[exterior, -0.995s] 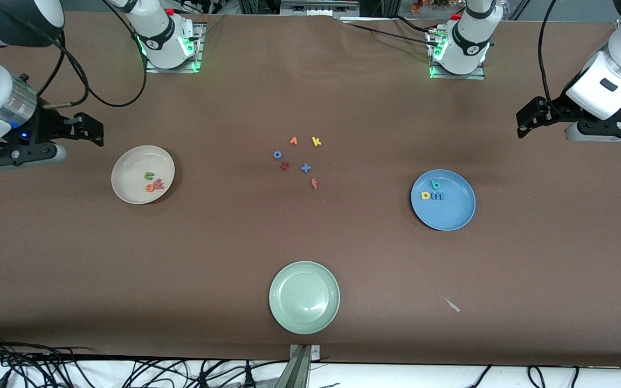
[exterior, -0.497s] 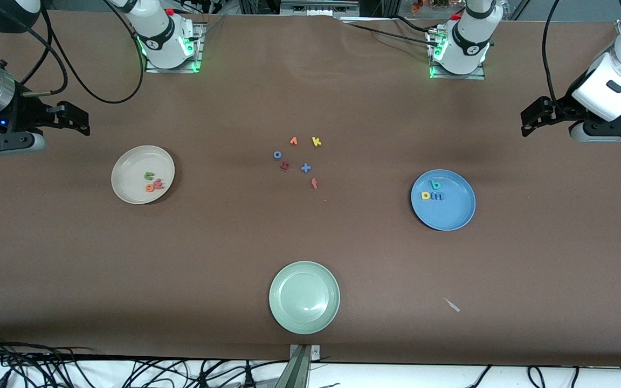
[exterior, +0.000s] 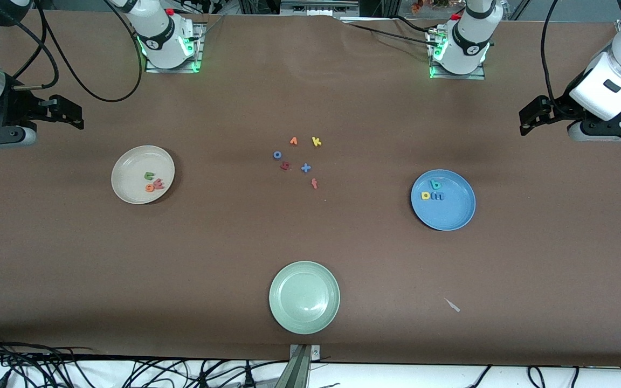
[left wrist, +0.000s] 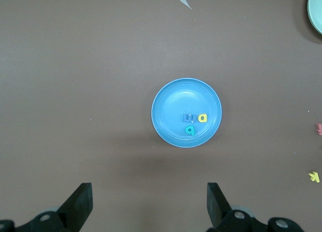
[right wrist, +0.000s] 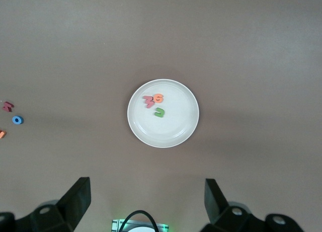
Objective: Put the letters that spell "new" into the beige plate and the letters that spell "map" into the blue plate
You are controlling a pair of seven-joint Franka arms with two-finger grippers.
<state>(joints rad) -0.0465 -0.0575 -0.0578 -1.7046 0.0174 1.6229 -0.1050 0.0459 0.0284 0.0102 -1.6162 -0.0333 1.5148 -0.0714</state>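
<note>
The beige plate [exterior: 127,172] holds a green n [exterior: 149,175], an orange e [exterior: 150,187] and a pinkish-red w [exterior: 158,185]. The right wrist view shows that plate [right wrist: 171,129] too. The blue plate [exterior: 453,213] holds a teal p [exterior: 435,185], a yellow a [exterior: 425,195] and a blue m [exterior: 436,196]; it also shows in the left wrist view [left wrist: 173,103]. My right gripper [exterior: 70,112] [right wrist: 146,186] hangs open and empty over bare table at the right arm's end. My left gripper [exterior: 526,119] [left wrist: 148,191] hangs open and empty at the left arm's end.
A pale green plate [exterior: 304,297] lies near the front edge. Loose letters lie mid-table: orange v [exterior: 293,141], yellow k [exterior: 316,141], blue o [exterior: 277,154], a dark red letter [exterior: 285,166], blue x [exterior: 305,168], red f [exterior: 314,184]. A white scrap [exterior: 452,305] lies beside the green plate.
My right gripper has drawn away from the beige plate, toward the right arm's end of the table. The left gripper has barely shifted. No letter has moved.
</note>
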